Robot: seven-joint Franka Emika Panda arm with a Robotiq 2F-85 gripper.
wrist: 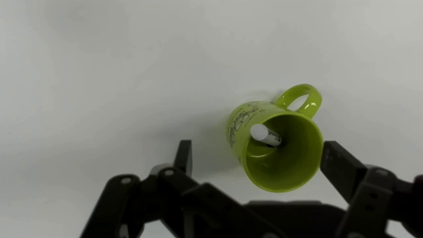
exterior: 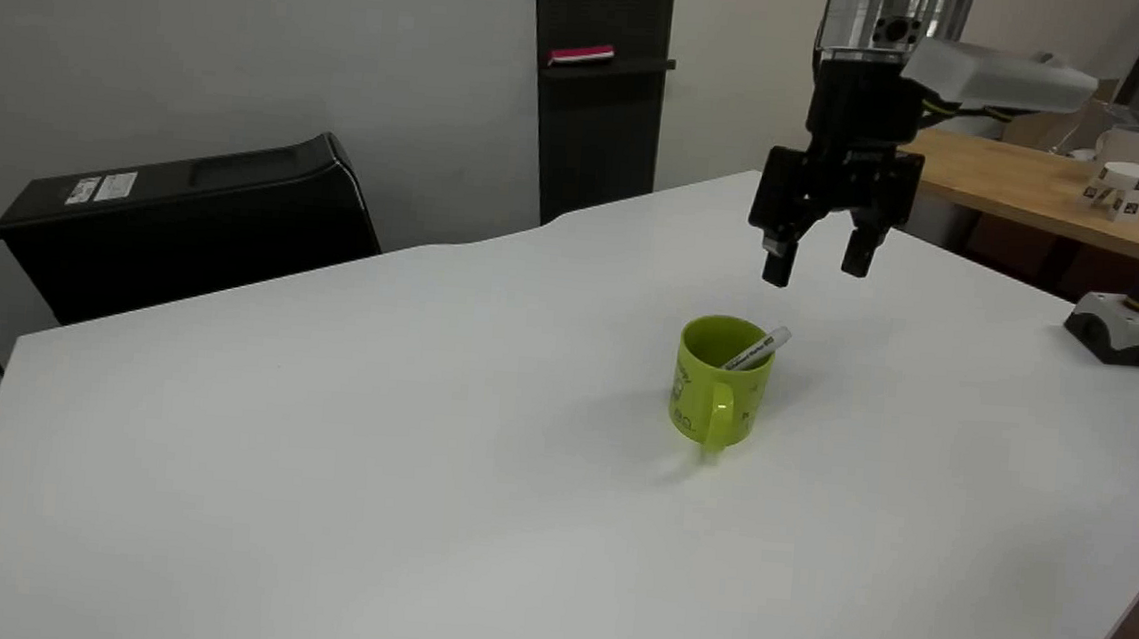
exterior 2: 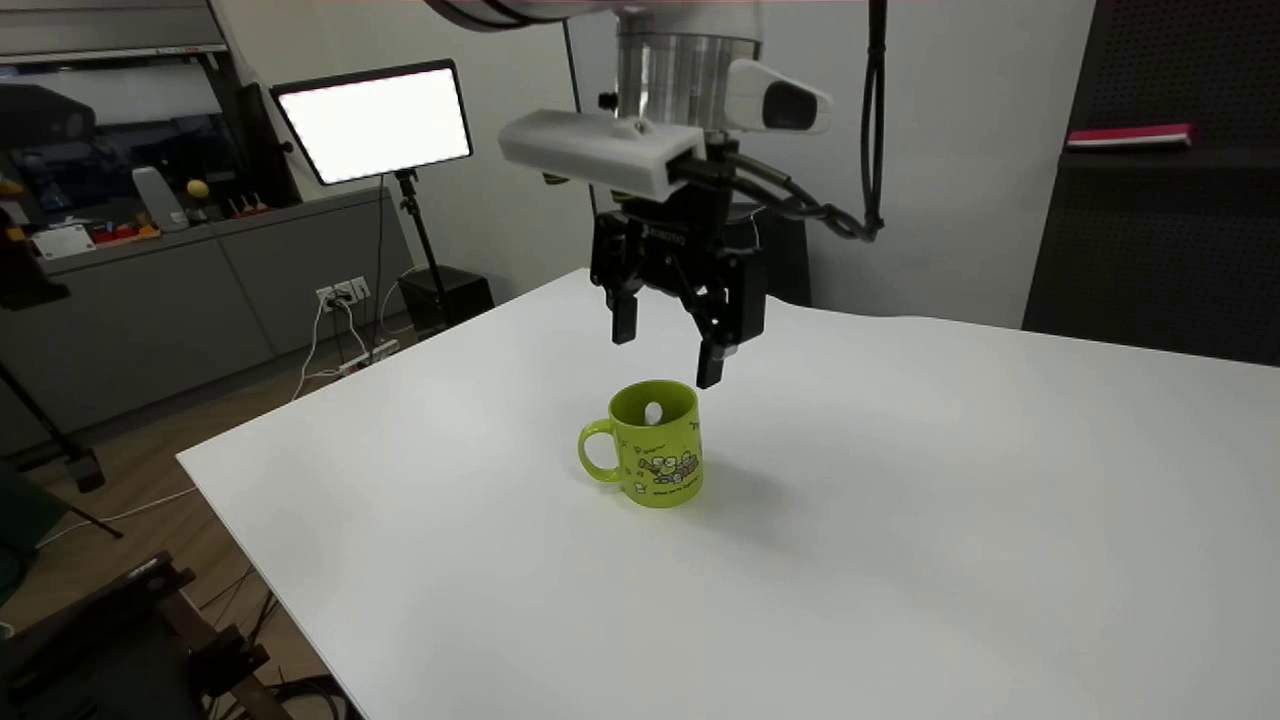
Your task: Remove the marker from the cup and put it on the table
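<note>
The lime-green cup (exterior: pixel 694 398) stands upright on the white table (exterior: pixel 319 462); it also shows in an exterior view (exterior 2: pixel 655 470). The whitish marker (exterior: pixel 758 350) leans inside the cup, its upper end at the rim; the lower end is hidden in the cup. In an exterior view only its round end (exterior 2: pixel 653 413) shows. My gripper (exterior: pixel 817 264) is open and empty, above the cup and apart from it. In the wrist view, the fingers (wrist: pixel 257 145) lie either side of the cup (wrist: pixel 287 168), with the marker (wrist: pixel 265 135) between them in the picture.
A grey and black button box (exterior: pixel 1128 329) stands at the table's edge. A black appliance (exterior: pixel 195 223) is behind the far edge. A wooden table (exterior: pixel 1000 179) with white objects stands beyond. A lit panel (exterior 2: pixel 375 120) stands off the table. The cup's handle (wrist: pixel 312 102) sticks out sideways.
</note>
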